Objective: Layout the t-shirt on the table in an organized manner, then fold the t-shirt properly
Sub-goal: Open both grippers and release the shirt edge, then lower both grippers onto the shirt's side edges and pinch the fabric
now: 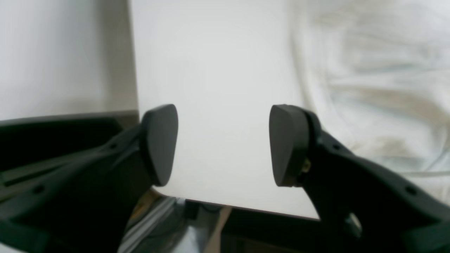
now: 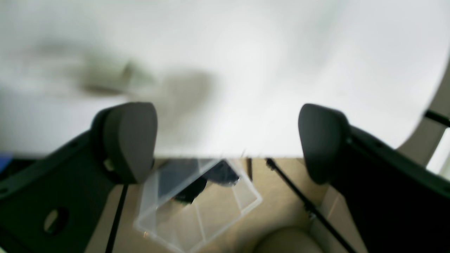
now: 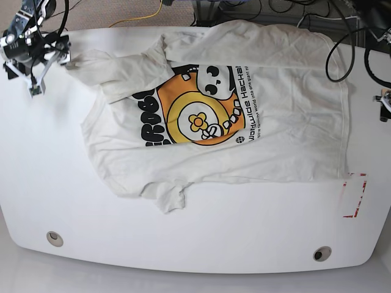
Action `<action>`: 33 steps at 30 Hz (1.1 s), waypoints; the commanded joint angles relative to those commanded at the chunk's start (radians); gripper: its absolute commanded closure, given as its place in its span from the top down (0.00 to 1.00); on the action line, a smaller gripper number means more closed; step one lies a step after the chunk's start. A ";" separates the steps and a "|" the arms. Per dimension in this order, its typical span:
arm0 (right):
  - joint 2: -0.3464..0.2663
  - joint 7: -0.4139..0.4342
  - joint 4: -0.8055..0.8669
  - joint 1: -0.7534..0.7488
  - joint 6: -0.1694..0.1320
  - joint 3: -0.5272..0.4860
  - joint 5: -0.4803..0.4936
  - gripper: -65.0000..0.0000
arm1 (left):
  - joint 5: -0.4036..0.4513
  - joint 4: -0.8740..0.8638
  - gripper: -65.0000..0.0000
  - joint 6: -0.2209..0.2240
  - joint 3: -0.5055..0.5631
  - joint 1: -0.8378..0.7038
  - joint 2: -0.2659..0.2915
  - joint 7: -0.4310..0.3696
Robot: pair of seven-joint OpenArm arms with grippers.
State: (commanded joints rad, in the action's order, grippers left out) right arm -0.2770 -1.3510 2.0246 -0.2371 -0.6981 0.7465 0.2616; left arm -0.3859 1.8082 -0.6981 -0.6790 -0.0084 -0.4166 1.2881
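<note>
The off-white t-shirt lies spread on the white table with its orange-and-yellow flower graphic facing up. One sleeve is bunched at the near side, and cloth at the far side folds over the top of the print. My right gripper hovers at the table's far left corner beside the other sleeve; in the right wrist view it is open and empty above the table edge. My left gripper is open and empty over bare table, with the t-shirt just to its right.
A red-outlined tape mark sits near the shirt's right corner. Two grey grommet holes lie along the near edge. Black cables hang at the far right. A clear plastic box lies on the floor below the table edge.
</note>
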 joint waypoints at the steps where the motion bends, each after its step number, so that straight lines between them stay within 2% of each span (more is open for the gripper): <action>1: 0.011 0.000 -0.002 0.052 0.000 -0.002 -0.017 0.91 | 0.040 0.000 0.59 0.000 0.029 0.003 0.020 -0.034; 3: 0.021 0.002 -0.008 0.107 0.000 -0.003 -0.026 0.91 | 0.078 0.000 0.59 0.000 0.060 0.009 0.049 -0.071; 5: 0.038 0.002 -0.032 0.186 0.000 -0.014 -0.026 0.91 | 0.140 0.000 0.59 0.000 0.103 0.026 0.107 -0.124; 11: 0.086 0.006 -0.087 0.344 0.000 -0.121 -0.034 0.91 | 0.315 -0.005 0.59 0.000 0.132 0.071 0.210 -0.255; 13: 0.106 0.028 -0.118 0.382 0.000 -0.141 -0.034 0.90 | 0.356 -0.005 0.59 0.000 0.141 0.095 0.242 -0.290; 15: 0.127 0.069 -0.167 0.413 0.000 -0.161 -0.035 0.86 | 0.414 -0.005 0.59 0.000 0.167 0.115 0.269 -0.316; 17: 0.143 0.120 -0.227 0.427 0.000 -0.189 -0.035 0.75 | 0.473 -0.008 0.59 0.000 0.196 0.130 0.279 -0.330; 18: 0.146 0.133 -0.242 0.430 0.000 -0.196 -0.035 0.72 | 0.483 -0.011 0.59 0.008 0.203 0.133 0.279 -0.333; 19: 0.153 0.164 -0.285 0.442 0.000 -0.213 -0.035 0.63 | 0.497 -0.018 0.59 0.030 0.215 0.141 0.281 -0.339; 21: 0.155 0.196 -0.336 0.454 0.000 -0.235 -0.035 0.53 | 0.499 -0.031 0.59 0.053 0.226 0.150 0.282 -0.351; 22: 0.155 0.229 -0.384 0.462 0.000 -0.255 -0.035 0.42 | 0.499 -0.046 0.59 0.071 0.233 0.157 0.281 -0.359; 25: 0.155 0.298 -0.485 0.466 0.000 -0.279 -0.035 0.22 | 0.499 -0.087 0.58 0.097 0.235 0.157 0.281 -0.365; 26: 0.153 0.308 -0.499 0.468 0.000 -0.281 -0.035 0.19 | 0.499 -0.095 0.58 0.101 0.235 0.157 0.279 -0.367; 27: 0.153 0.336 -0.543 0.476 0.000 -0.284 -0.037 0.12 | 0.499 -0.120 0.52 0.104 0.235 0.158 0.270 -0.367; 28: 0.153 0.351 -0.571 0.477 0.000 -0.284 -0.037 0.10 | 0.497 -0.137 0.47 0.104 0.235 0.158 0.265 -0.367; 31: 0.150 0.391 -0.651 0.483 0.000 -0.285 -0.037 0.10 | 0.497 -0.195 0.25 0.105 0.235 0.169 0.259 -0.373; 32: 0.150 0.414 -0.689 0.485 0.000 -0.285 -0.037 0.10 | 0.497 -0.230 0.15 0.105 0.235 0.178 0.259 -0.379; 33: 0.150 0.431 -0.713 0.485 0.000 -0.285 -0.037 0.10 | 0.497 -0.256 0.10 0.105 0.235 0.181 0.259 -0.384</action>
State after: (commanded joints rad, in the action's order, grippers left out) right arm -0.1266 -0.9198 1.3111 0.2478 -0.6981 0.4611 0.2248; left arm 0.1112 1.5520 -0.5930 -0.4442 0.1726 -0.1573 0.9045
